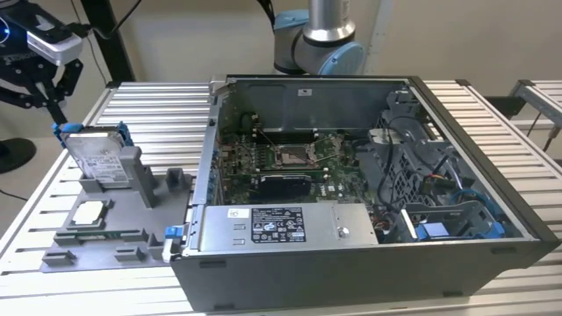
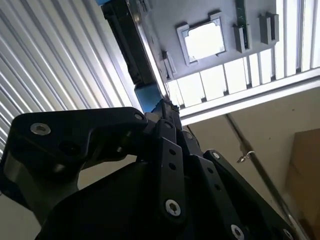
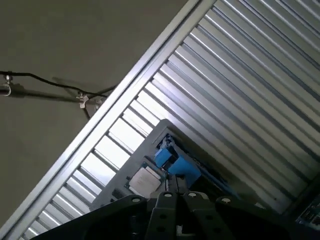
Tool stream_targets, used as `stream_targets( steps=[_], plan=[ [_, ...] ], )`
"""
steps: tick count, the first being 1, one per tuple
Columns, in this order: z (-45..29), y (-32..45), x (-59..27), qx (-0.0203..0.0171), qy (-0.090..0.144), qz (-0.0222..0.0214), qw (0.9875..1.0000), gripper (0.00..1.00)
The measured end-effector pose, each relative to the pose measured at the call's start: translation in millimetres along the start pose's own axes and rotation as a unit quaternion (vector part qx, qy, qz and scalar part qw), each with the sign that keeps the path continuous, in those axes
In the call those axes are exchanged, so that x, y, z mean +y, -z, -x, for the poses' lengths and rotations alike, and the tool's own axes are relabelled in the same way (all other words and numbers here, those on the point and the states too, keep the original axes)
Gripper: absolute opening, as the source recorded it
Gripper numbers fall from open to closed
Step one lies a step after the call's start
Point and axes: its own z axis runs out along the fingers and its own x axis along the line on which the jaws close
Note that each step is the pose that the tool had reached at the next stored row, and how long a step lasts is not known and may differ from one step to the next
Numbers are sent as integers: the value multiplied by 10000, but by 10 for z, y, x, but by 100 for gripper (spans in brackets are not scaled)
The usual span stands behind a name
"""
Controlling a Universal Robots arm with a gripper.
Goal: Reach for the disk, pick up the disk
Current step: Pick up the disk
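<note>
The disk [image 1: 99,158] stands on edge in a grey fixture [image 1: 131,197] at the exterior view's left, silver with a white label and a blue bracket [image 1: 63,128] along its edges. My gripper [image 1: 58,117] hangs directly over the disk's upper far corner with its fingers drawn together, the tips at the blue bracket. Whether they touch it I cannot tell. In both wrist views the black fingers converge on the blue bracket [image 2: 150,100] [image 3: 175,162], and the gripper [image 2: 165,107] [image 3: 177,189] looks shut there.
A small square silver chip [image 1: 88,212] [image 2: 204,40] [image 3: 142,181] lies in the fixture in front of the disk. An open computer case [image 1: 369,178] with a long grey labelled box [image 1: 281,227] stands beside it on the slatted metal table [image 1: 158,105]. The arm's base [image 1: 320,39] rises behind the case.
</note>
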Motion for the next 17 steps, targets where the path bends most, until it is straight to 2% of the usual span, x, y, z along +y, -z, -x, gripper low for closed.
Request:
stream_targets(
  steps=[4, 8, 13, 17],
  plan=[
    [0, 0, 0, 12, 364, -2, 9993, 0],
    [0, -1, 0, 12, 727, -15, 9974, 0],
    [0, -2, 0, 11, 1180, -32, 9930, 0],
    [0, -4, 0, 13, 1545, -42, 9880, 0]
  ],
)
